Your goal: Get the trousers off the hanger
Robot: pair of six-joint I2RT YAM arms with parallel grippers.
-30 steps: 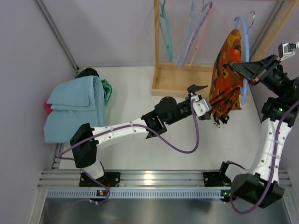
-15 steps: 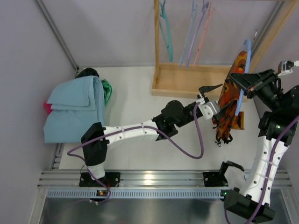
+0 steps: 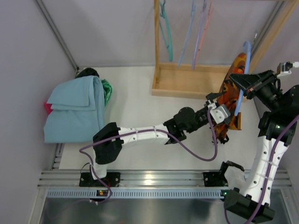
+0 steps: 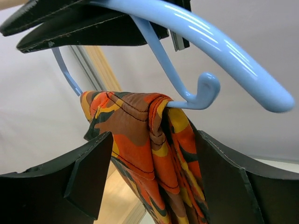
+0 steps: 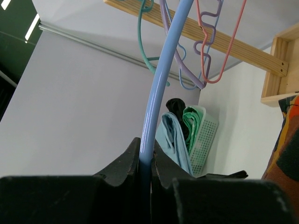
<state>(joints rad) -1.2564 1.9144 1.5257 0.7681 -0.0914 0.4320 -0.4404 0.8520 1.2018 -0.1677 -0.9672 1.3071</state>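
The trousers [image 3: 227, 91] are orange camouflage cloth, draped over the bar of a light blue hanger [image 3: 246, 46] at the right of the table. My right gripper [image 3: 239, 80] is shut on the hanger and holds it up; in the right wrist view the blue hanger [image 5: 161, 70] rises from between the closed right gripper [image 5: 146, 158]. My left gripper [image 3: 223, 106] is stretched across to the cloth. In the left wrist view the trousers [image 4: 154, 140] hang from the hanger [image 4: 224, 46], with the open left gripper [image 4: 152, 177] on both sides of the bunched cloth.
A wooden rack [image 3: 187, 79] stands at the back, with teal [image 3: 166, 32] and purple and pink hangers [image 3: 198, 32] on its rail. A pile of light blue cloth [image 3: 74, 107] lies at the left over a white basket [image 5: 203, 140]. Walls close in on both sides.
My left arm has reached further right, and its fingers have come around the trousers and narrowed a little. The right gripper turned the hanger edge-on early on and has held still since.
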